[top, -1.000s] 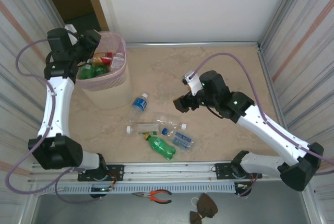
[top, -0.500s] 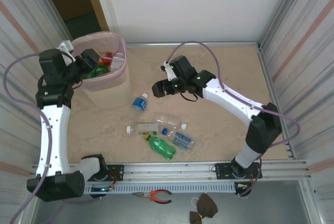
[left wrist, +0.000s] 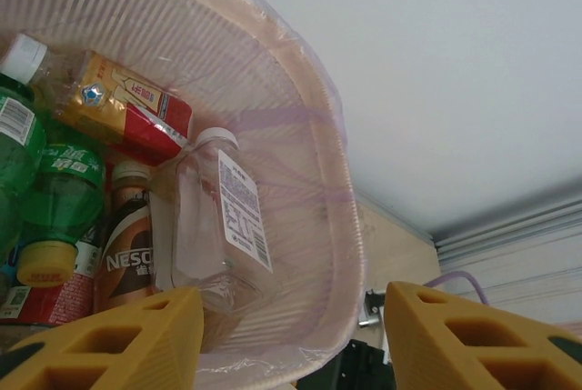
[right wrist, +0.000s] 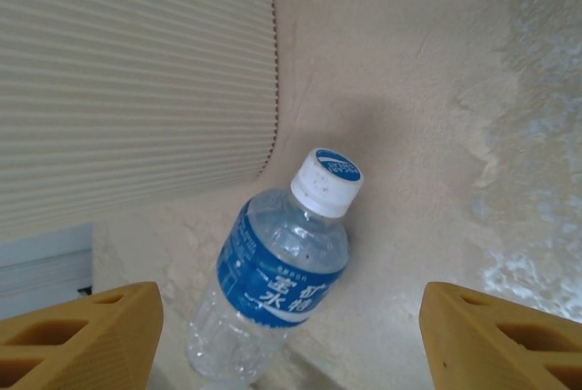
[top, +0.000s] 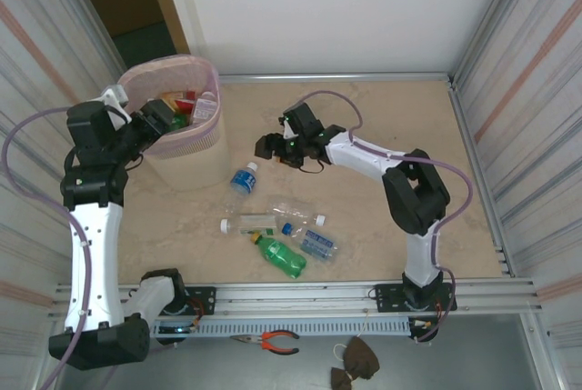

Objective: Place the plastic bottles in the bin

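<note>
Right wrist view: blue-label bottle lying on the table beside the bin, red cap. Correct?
No. The blue-label bottle lies on the table beside the bin, but its cap is white, not red; the right wrist view shows it.

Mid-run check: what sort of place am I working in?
Probably a lab test cell: a marble-look tabletop boxed in by ribbed wall panels, an aluminium mounting rail at its near edge, pliers lying beside it.
</note>
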Robot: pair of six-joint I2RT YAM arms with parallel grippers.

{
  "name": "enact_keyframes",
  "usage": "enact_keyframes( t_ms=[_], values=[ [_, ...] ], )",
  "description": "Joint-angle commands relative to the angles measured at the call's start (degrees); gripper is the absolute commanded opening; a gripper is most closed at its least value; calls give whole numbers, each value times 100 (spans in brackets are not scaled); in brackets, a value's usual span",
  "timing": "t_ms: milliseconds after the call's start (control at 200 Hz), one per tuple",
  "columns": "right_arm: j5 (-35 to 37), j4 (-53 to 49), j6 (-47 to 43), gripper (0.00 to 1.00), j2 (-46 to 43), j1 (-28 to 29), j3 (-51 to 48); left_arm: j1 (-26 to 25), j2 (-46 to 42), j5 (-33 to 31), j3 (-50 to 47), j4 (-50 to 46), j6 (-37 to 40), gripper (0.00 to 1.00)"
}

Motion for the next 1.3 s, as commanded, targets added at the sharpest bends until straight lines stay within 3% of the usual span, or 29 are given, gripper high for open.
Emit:
enact_keyframes(
  t_ms=[0,411,776,952,1292],
  values=[
    [-344,542,472,72,309,-11,-3,55,-61,82,-82,-47,37,54],
    [-1136,1528,1113,65,1257,-64,43,54,-87,40,-58,-101,-179,54],
    [-1399,2327,1545,61,1595,-42,-148,55,-131,70,-63,-111,-351,55],
    [-1500,2644,1734,53,1787,-65,-148,47,-130,111,-83,-99,-457,56],
    [-1608,3085,1922,47,2010,-77,-193,47,-282,16,-142,-234,-454,56]
  ],
)
